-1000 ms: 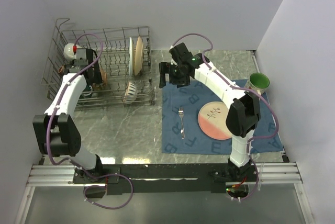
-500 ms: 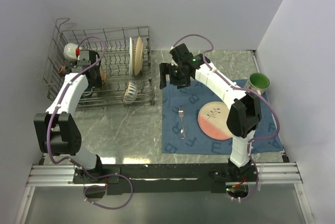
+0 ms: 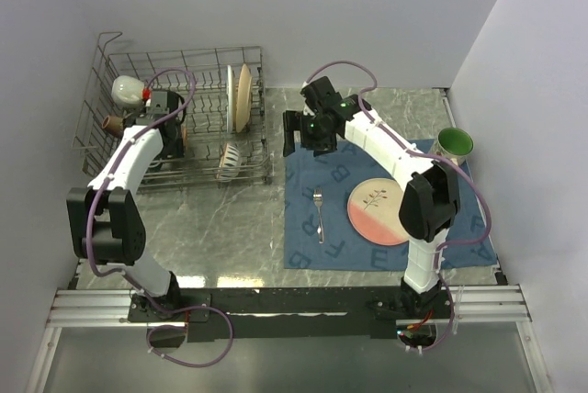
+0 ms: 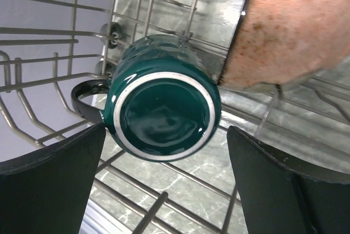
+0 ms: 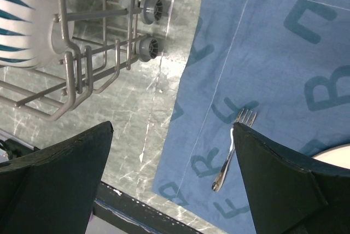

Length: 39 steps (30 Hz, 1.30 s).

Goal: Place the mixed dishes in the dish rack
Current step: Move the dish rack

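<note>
The grey wire dish rack (image 3: 106, 150) stands at the back left. It holds a white plate and a tan plate (image 3: 242, 96) upright, a striped bowl (image 3: 230, 162) and a white mug (image 3: 124, 90). My left gripper (image 3: 170, 134) is inside the rack, open. In the left wrist view its fingers (image 4: 60, 157) stand on either side of an upturned dark green mug (image 4: 161, 111), apart from it, beside a brown-speckled bowl (image 4: 295, 21). My right gripper (image 3: 303, 133) is open and empty above the mat's left edge. A metal fork (image 3: 319, 213) (image 5: 232, 154) and a pink-and-cream plate (image 3: 375, 209) lie on the mat.
The blue lettered placemat (image 3: 312, 246) covers the right half of the marble table. A green bowl (image 3: 454, 143) stands at its far right corner. The rack's wheeled corner (image 5: 146, 48) and the striped bowl (image 5: 22, 21) show at the top left of the right wrist view.
My left gripper has moved a little inside the rack. My right gripper has barely moved.
</note>
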{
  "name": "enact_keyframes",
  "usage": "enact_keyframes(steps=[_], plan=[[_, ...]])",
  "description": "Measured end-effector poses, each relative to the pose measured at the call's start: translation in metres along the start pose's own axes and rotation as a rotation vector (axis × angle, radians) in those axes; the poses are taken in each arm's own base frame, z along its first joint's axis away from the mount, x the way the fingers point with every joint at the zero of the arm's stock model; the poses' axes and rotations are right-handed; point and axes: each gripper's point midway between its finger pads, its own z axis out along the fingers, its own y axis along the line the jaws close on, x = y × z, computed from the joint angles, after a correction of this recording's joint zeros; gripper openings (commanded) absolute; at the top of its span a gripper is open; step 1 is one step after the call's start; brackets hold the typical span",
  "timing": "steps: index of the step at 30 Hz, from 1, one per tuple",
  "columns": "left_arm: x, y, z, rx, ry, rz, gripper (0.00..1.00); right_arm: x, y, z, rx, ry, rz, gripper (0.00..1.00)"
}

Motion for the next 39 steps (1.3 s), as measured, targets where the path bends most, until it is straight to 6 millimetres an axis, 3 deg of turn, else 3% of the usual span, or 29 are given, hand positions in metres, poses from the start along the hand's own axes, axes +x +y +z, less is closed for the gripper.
enact_keyframes(steps=[6, 11, 16, 22, 29, 36, 39], plan=[[0.007, 0.004, 0.010, -0.075, 0.028, 0.011, 0.99, -0.002, -0.004, 0.000, 0.005, -0.004, 0.005, 1.00], [0.024, 0.001, 0.023, -0.108, 0.080, 0.006, 0.98, -0.003, -0.005, -0.001, 0.005, -0.004, 0.007, 1.00], [0.027, 0.004, 0.028, -0.152, 0.086, -0.023, 0.70, -0.003, -0.006, -0.001, 0.004, -0.004, 0.010, 1.00], [0.023, 0.010, 0.031, -0.181, 0.060, -0.084, 0.54, -0.004, -0.006, -0.001, 0.003, -0.004, 0.011, 1.00], [0.007, 0.027, 0.031, -0.107, 0.003, -0.272, 0.51, -0.003, -0.006, -0.001, -0.002, -0.001, 0.011, 1.00], [0.007, 0.039, 0.031, 0.021, -0.005, -0.441, 0.59, -0.003, -0.006, -0.001, -0.002, 0.000, 0.011, 1.00], [0.003, 0.044, 0.033, 0.058, -0.023, -0.491, 0.56, -0.002, -0.006, -0.001, -0.002, 0.002, 0.012, 1.00]])
